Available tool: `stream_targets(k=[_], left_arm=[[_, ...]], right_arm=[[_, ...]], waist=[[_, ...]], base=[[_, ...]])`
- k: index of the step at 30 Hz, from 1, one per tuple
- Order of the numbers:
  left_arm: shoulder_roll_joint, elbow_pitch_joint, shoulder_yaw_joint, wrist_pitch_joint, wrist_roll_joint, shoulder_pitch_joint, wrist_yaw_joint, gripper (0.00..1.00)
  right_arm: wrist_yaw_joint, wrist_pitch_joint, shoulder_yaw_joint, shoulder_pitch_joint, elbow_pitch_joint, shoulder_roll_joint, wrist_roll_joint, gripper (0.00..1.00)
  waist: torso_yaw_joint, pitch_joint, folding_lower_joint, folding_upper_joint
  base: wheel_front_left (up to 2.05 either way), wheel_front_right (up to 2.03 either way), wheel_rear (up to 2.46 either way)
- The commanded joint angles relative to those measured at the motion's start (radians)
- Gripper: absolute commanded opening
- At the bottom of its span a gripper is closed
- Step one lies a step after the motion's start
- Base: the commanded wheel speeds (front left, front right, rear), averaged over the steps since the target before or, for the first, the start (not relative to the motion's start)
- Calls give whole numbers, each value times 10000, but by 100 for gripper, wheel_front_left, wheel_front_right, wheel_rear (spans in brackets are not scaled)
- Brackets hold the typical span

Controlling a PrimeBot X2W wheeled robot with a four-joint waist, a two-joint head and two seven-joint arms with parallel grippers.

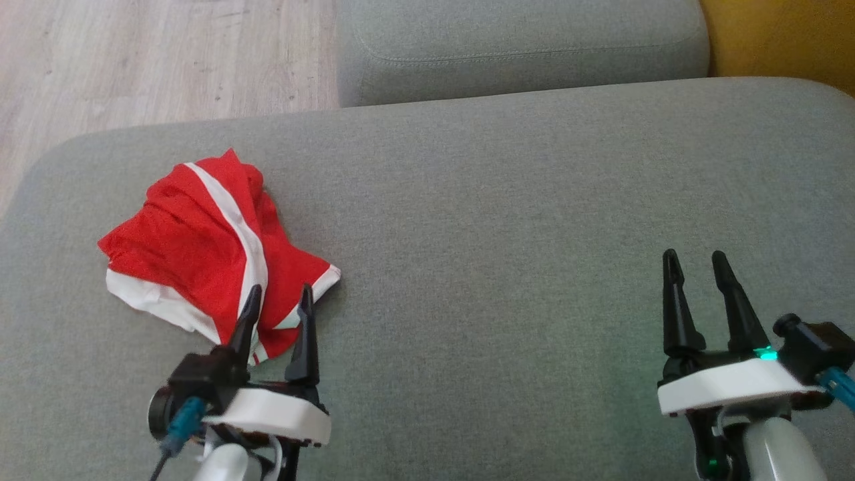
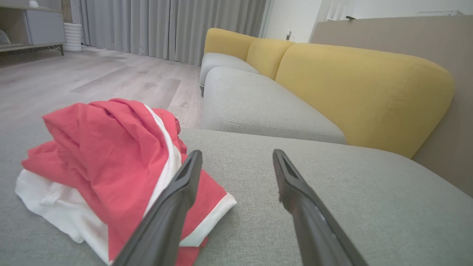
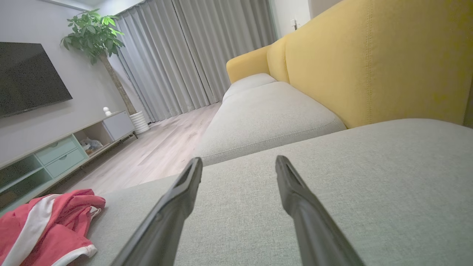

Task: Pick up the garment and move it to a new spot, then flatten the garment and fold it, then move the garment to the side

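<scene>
The left arm is extended low over the grey sofa seat cushion (image 1: 501,234), with the left gripper (image 1: 281,290) pointing forward and its fingers (image 1: 246,319) spread apart, gripping nothing. The crumpled red garment with white stripes (image 1: 194,240) lies in a heap directly ahead of these fingertips and to their left. In the head view, both fingertips overlap the garment's near hem. In the left wrist view, the left gripper (image 2: 237,153) has one finger crossing in front of the garment (image 2: 103,155) and the other over bare cushion. Whether either finger touches the cloth cannot be determined. The right arm is held in a similar low, forward pose, well apart from the garment. The right gripper (image 1: 695,257) is also parted and empty, with bare cushion fabric between and ahead of its fingers. In the right wrist view, the right gripper (image 3: 238,159) points along the seat, and the garment (image 3: 55,221) lies far to the left of its fingers. The yellow backrest (image 3: 369,62) rises beyond and to the right of the fingertips.
</scene>
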Motion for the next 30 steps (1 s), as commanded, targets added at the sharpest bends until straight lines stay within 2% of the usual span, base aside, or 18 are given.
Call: stream_targets(k=[1,24,27,30], left_arm=[[211,-264,69,-141,404,-600,119,100],[872,664,-1785,-824,3622,-1422,1419,100],[806,572,-1784,-883,3561,-1417,1484,100],[534,199,-1448,-972,2936,-1238,1491,100]], right_arm=[[-5,-156,200,-431,-445,-87,-440,100],[-7,-835,578,-514,-751,-103,-4064,100],[-7,-893,611,-528,-827,-104,-4205,100],[-7,-981,563,-506,-956,-107,-3891,100]], waist=[[0,9,-1,0],[60,81,-1,0],[55,86,-1,0],[39,82,-1,0]], base=[[0,0,0],[0,0,0],[0,0,0],[0,0,0]])
